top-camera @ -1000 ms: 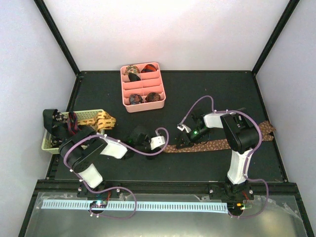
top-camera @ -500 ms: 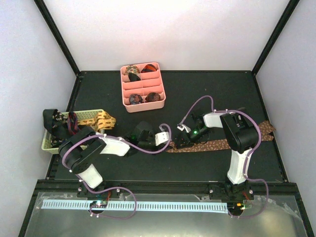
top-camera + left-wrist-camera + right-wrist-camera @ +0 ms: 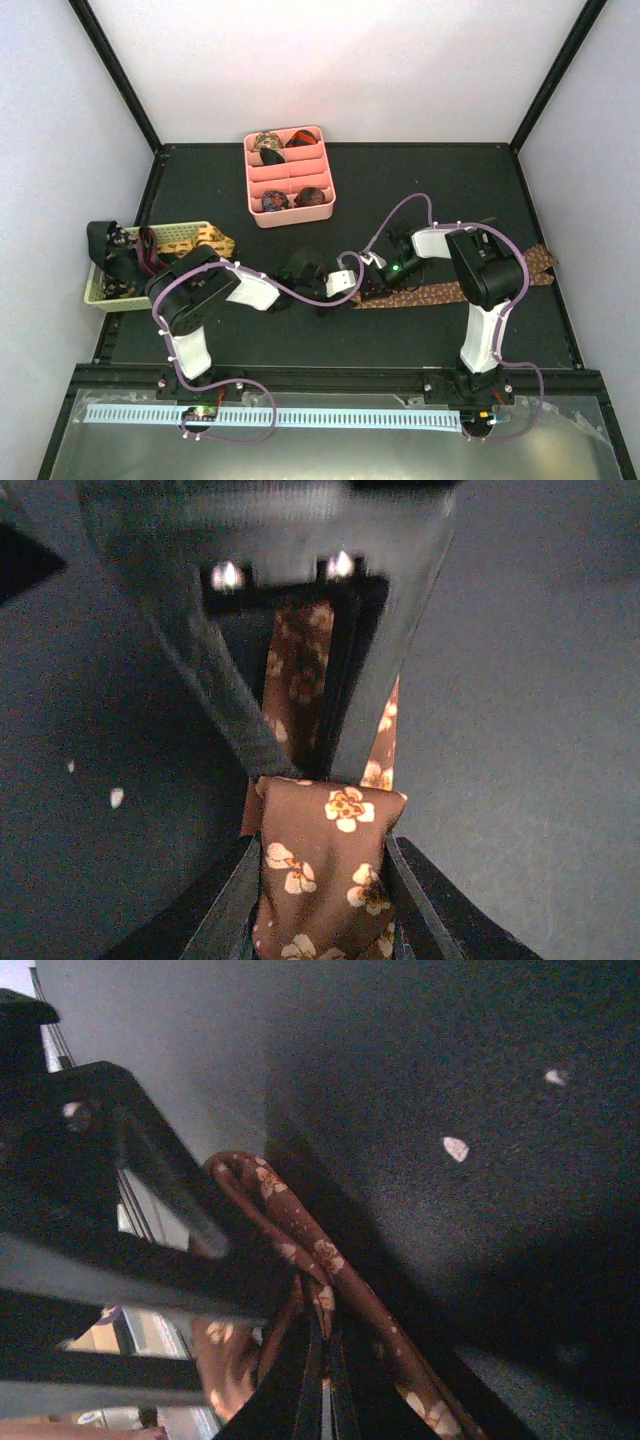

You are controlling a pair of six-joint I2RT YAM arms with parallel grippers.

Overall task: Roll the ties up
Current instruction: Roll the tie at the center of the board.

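Both arms are on the brown flower-printed fabric necktie (image 3: 450, 290). It lies on the arms' side of the pink divided plastic tray (image 3: 295, 217), with its length running off to the right from there. The left gripper (image 3: 320, 900) pinches the folded end across its width. The right gripper (image 3: 322, 1360) is pressed together on the strip just beside it. No writing can be read.
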